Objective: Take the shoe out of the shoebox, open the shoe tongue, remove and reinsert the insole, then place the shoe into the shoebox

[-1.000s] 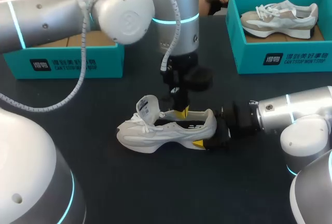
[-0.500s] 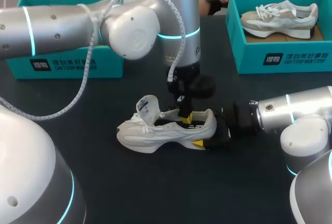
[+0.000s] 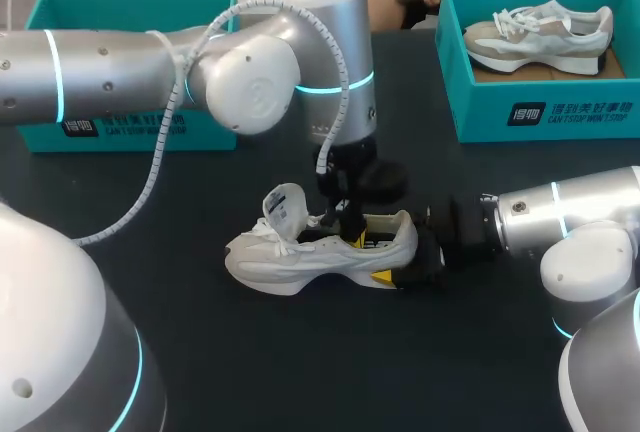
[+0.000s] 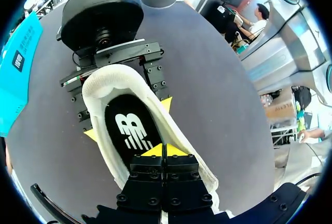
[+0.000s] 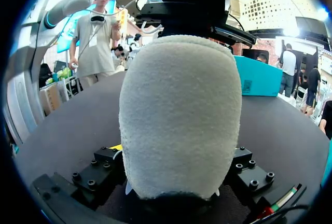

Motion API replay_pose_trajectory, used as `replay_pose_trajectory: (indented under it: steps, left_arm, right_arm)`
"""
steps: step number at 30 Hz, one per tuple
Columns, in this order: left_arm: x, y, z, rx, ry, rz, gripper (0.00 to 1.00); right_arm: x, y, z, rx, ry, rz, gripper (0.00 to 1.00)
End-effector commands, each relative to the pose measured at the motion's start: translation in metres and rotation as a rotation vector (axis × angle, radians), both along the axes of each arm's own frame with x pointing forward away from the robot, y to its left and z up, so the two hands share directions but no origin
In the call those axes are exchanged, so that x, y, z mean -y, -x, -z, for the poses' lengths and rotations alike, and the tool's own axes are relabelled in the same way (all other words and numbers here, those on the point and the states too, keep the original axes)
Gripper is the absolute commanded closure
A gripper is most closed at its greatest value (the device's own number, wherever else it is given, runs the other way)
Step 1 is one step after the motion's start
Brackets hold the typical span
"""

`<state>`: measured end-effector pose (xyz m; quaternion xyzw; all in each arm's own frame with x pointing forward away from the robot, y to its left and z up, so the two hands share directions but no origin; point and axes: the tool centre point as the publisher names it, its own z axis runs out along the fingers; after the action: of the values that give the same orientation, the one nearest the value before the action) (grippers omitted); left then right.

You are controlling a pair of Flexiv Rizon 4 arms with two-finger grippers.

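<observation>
The shoe [image 3: 320, 252] is lying on its sole in the middle of the dark surface [image 3: 250, 352], out of either box. Its long axis is running across the robot's front, with the toe pointing to the robot's left and the heel to its right. The tongue [image 3: 285, 207] is standing up and folded back toward the toe, so the mouth of the shoe is lying open.

The right gripper [image 3: 403, 257] is clamping the heel from both sides, one yellow tip showing at each flank in the left wrist view, and is pinning the shoe in place. The left gripper [image 4: 161, 150] is reaching straight down through the collar. Its fingers are pressed together, with their tips resting on the black insole [image 4: 132, 130] about midway along the foot bed. Whether a fold of insole is caught between them cannot be told.

The left arm looks like the one to do the pulling, since the insole is lying directly under its tips and running lengthwise toward the clamped heel. The way out is probably up and back through the collar, between the raised tongue and the heel wall. The left shoebox [image 3: 130, 127] and the right shoebox [image 3: 540, 112], which is holding a second shoe [image 3: 540, 32], are sitting well apart from the work at the far side, leaving open surface around the shoe.
</observation>
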<state>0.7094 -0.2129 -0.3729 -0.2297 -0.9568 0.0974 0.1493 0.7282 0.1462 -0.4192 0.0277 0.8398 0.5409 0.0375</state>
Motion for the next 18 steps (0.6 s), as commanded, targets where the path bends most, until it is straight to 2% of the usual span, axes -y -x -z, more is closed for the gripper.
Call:
replay_pose_trajectory:
  steps: [1, 8, 13, 14, 18]
  left_arm:
    - [0.0, -0.001, 0.0, -0.001, 0.0, 0.001, 1.0]
    - [0.0, -0.001, 0.0, -0.001, 0.0, 0.001, 1.0]
    - [0.002, 0.005, 0.006, 0.034, 0.039, -0.032, 1.0]
    - [0.004, 0.007, 0.008, 0.058, 0.016, -0.026, 1.0]
    - [0.005, 0.008, 0.014, 0.041, 0.025, -0.045, 1.0]
  right_arm:
    - [-0.001, 0.0, 0.001, 0.0, 0.005, 0.002, 1.0]
    - [-0.001, 0.0, 0.001, 0.0, 0.005, 0.002, 1.0]
    - [-0.001, 0.0, 0.001, 0.0, 0.005, 0.002, 1.0]
    - [-0.001, 0.0, 0.001, 0.0, 0.005, 0.002, 1.0]
    - [-0.001, 0.0, 0.001, 0.0, 0.005, 0.002, 1.0]
